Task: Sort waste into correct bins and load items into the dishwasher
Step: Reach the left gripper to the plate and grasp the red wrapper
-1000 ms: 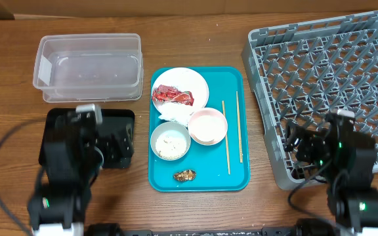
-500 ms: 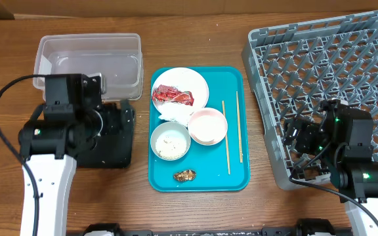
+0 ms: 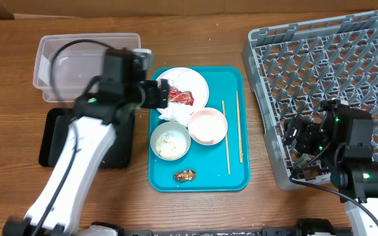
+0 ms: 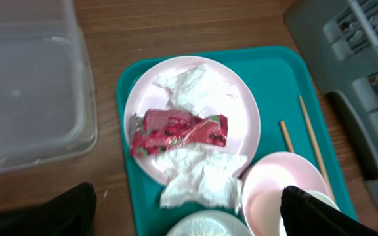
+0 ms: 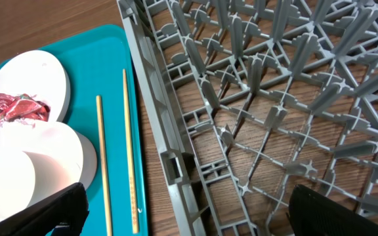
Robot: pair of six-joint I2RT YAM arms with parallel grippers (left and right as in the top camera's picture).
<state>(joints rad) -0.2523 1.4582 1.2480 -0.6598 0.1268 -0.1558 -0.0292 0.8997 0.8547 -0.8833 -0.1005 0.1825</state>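
Note:
On the teal tray, a pale plate (image 3: pixel 195 80) carries the red wrapper (image 3: pixel 179 98) and a crumpled white napkin (image 3: pixel 172 115). My left gripper (image 3: pixel 158 94) hovers open at the plate's left edge. In the left wrist view the wrapper (image 4: pixel 179 130) and napkin (image 4: pixel 202 182) lie ahead of its wide-apart fingers (image 4: pixel 58 213). A bowl holding rice (image 3: pixel 170 141), a pink bowl (image 3: pixel 207 126), two chopsticks (image 3: pixel 227 139) and a brown scrap (image 3: pixel 184 175) also sit on the tray. My right gripper (image 3: pixel 300 147) stands open over the grey rack's (image 3: pixel 333 65) near-left corner, holding nothing.
The clear tub (image 3: pixel 87 65) stands at the back left. Below it is the black tray (image 3: pixel 54 141), partly covered by my left arm. The teal tray (image 3: pixel 199 183) lies between them and the rack. The rack's left wall (image 5: pixel 169 151) runs beside the chopsticks (image 5: pixel 128 137).
My left arm swung from above the black tray up and right to the plate's left edge. The right arm lifted slightly early on, then held still. Nothing was grasped.

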